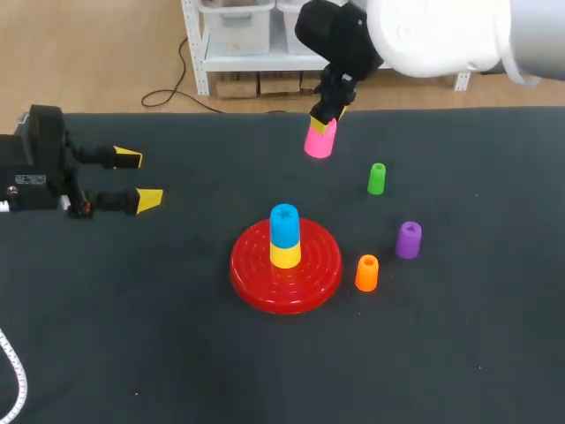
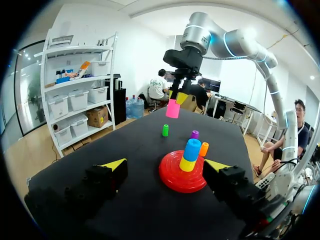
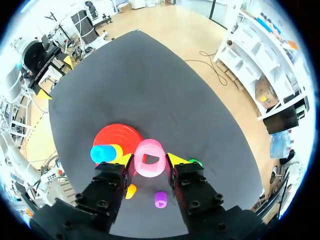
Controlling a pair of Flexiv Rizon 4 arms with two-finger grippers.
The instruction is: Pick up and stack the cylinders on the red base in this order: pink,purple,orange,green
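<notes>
The black table (image 1: pixel 132 353) carries everything, and the right arm (image 1: pixel 441 35) comes in over its far edge from the right corner. The red base (image 1: pixel 247 284) sits about midway between the left and right edges, a little nearer the near edge than the far one. A yellow cylinder (image 1: pixel 284 255) already stands on it, with a blue cylinder (image 1: pixel 284 225) on top of that. The left gripper (image 1: pixel 139 178) hangs by the table's left edge, well apart from the base, its fingers spread with nothing between them. The right gripper (image 1: pixel 325 119) is clamped on the pink cylinder (image 1: pixel 319 141) and holds it off the table, above the stretch between the base and the far edge. In the right wrist view the pink cylinder (image 3: pixel 150 159) shows end-on between the two fingers, a ring with a hole in its middle. Its long axis therefore runs along the fingers and points down at the table, close to upright. From that gripper the base (image 3: pixel 117 137) and its two-piece stack lie just off to one finger's side, toward the table's near edge and slightly toward the left edge. As I judge it, the coming move turns on that offset: the pink cylinder must travel until its axis lines up over the blue one, then go down. The green cylinder (image 1: pixel 377 178), purple cylinder (image 1: pixel 408 239) and orange cylinder (image 1: pixel 366 273) stand upright on the table between the base and the right edge, each apart from the others.
</notes>
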